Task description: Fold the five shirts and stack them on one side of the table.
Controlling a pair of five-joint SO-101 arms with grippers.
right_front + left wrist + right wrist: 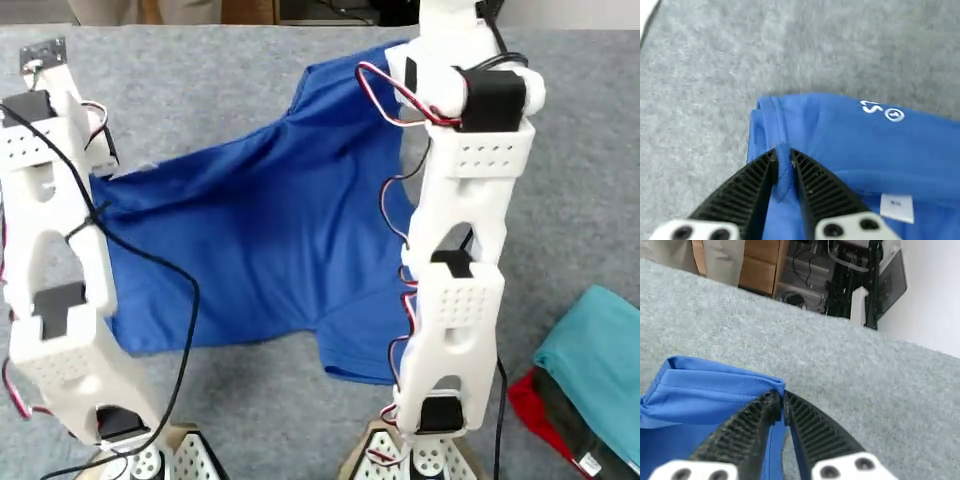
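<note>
Ribbed left claw (783, 154) on soft blue shirt (260, 240)

Blue shirt (250, 240) smooth matt cloth, tabletop (200, 70) rough felt, arms (460, 310) wht plastic

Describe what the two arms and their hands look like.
Both the left arm and the right arm are blocky white plastic shells with grids of small holes, black motors at the joints, and red, white and black wires looped alongside. The left hand and the right hand are black, tapering and ribbed, bolted to white bases.
</note>
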